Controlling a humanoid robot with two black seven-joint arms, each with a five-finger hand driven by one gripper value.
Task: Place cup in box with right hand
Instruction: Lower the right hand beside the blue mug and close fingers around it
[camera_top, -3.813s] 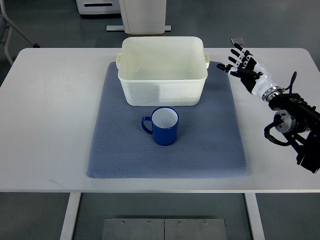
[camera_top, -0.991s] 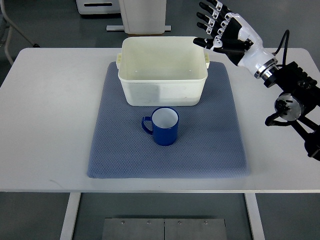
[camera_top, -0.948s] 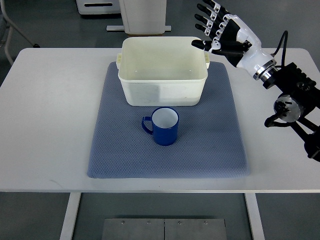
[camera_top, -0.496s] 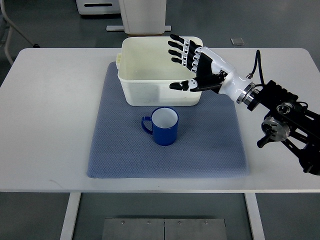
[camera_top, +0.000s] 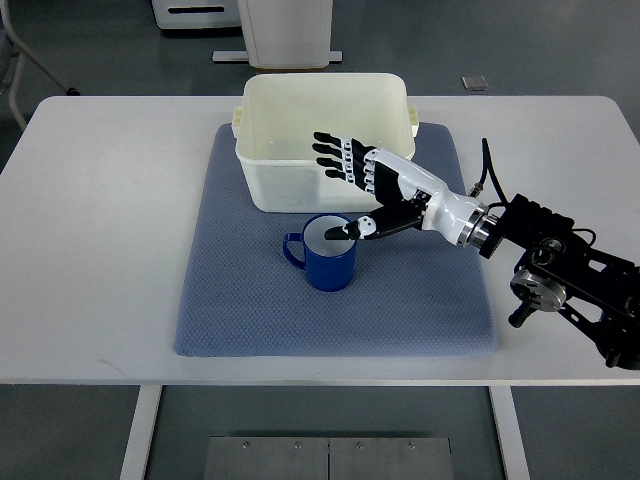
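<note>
A dark blue cup (camera_top: 328, 263) with a white inside stands upright on the blue mat (camera_top: 250, 300), its handle pointing left. Just behind it sits the cream plastic box (camera_top: 325, 110), with nothing inside. My right hand (camera_top: 352, 192) hovers over the cup's right rim and the box's front wall, fingers spread and open. Its thumb tip (camera_top: 345, 232) lies over the cup's mouth; the four fingers (camera_top: 335, 160) point left across the box's front wall. It holds nothing. The left arm does not show.
The mat lies on a white table (camera_top: 100, 220). My right forearm and its black joints (camera_top: 560, 275) stretch across the table's right side. Behind the table stands a white machine base (camera_top: 285, 30) on the grey floor.
My right hand swung from beyond the box's back right corner, left across the box, and now sits over the cup's rim. Cup and box have not moved.
</note>
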